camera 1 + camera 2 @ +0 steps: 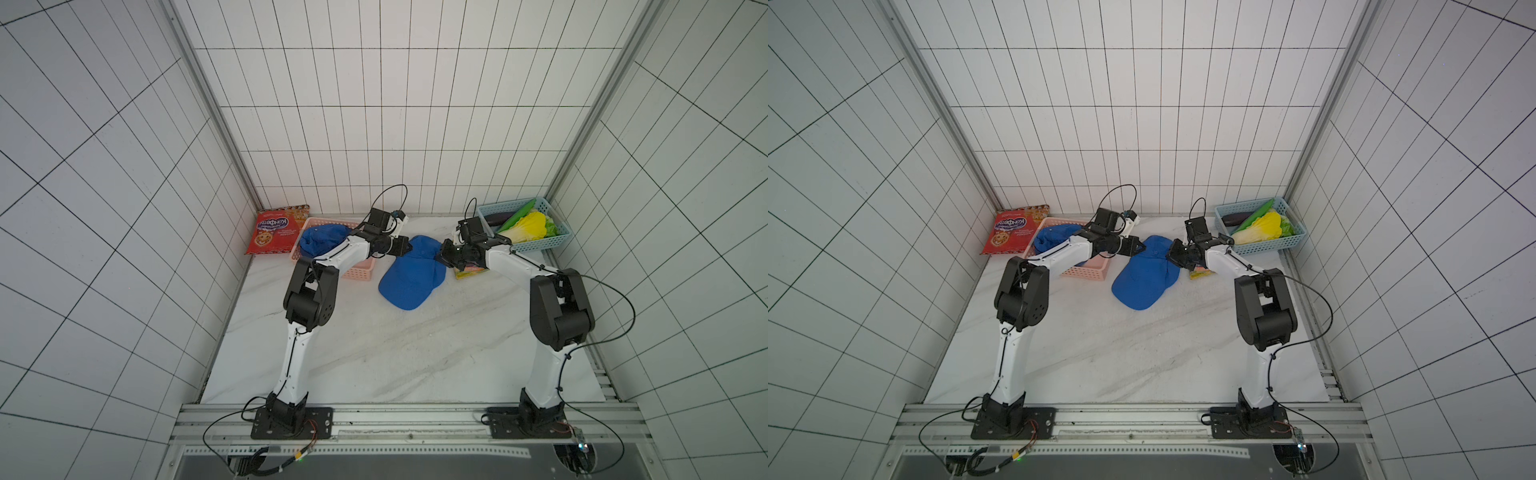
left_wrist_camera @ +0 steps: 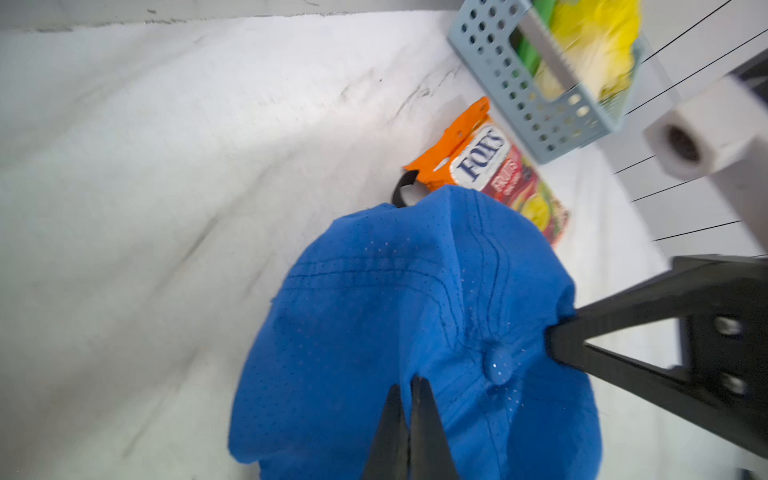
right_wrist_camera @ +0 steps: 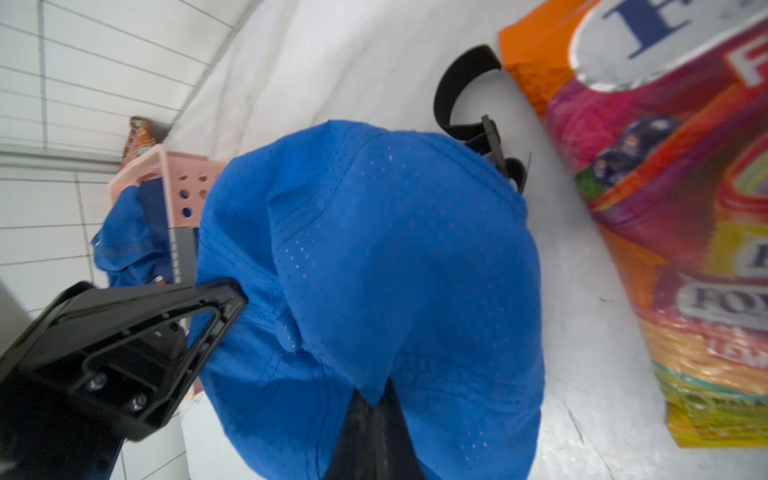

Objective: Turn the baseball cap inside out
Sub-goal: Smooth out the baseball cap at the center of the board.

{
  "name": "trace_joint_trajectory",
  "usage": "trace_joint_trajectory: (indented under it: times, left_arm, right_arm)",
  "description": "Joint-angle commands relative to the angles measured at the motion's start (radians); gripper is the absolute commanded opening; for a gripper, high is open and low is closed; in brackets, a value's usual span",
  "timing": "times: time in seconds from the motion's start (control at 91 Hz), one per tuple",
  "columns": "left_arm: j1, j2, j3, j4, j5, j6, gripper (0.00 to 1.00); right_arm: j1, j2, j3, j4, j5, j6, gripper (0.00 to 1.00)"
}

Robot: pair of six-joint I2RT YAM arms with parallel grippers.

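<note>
On the marble desk (image 1: pixel 374 353), a pink basket (image 1: pixel 361 272) sits on the left. Beside it, the left end effector (image 1: pixel 408 247) is pinched tight on the crown of the blue baseball cap (image 1: pixel 409 282), toward the desk's back. The right end effector (image 1: pixel 441 252) clamps the crown's opposite side. A blue basket (image 1: pixel 536 246) stands rightmost.

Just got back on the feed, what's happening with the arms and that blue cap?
Both arms are on the blue mesh baseball cap in the middle of the white marble table. The left gripper and the right gripper are each shut on a pinch of its crown fabric, from opposite sides. The crown's top button shows on the outside, so the cap is not yet turned. A second blue cap sits in the pink plastic basket.
</note>
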Motion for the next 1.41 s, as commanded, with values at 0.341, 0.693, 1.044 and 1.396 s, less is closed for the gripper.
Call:
trace_joint_trajectory:
  times: [0.341,0.693,1.044,1.396]
  left_arm:
    - [0.111,-0.033,-0.238,0.53,0.283,-0.572,0.0]
    - [0.1,0.012,-0.254,0.649,0.24,-0.68,0.01]
    - [0.1,-0.104,-0.256,0.442,0.106,-0.514,0.68]
    - [0.091,-0.371,-0.197,0.044,-0.039,-0.181,0.87]
  right_arm:
    - [-0.128,-0.033,-0.096,0.17,-0.325,-0.073,0.1]
    - [-0.13,-0.129,-0.137,0.142,-0.163,-0.156,0.65]
    - [-0.119,-0.239,-0.239,0.157,-0.143,-0.125,0.7]
    - [-0.065,-0.535,-0.339,0.022,0.013,-0.325,0.82]
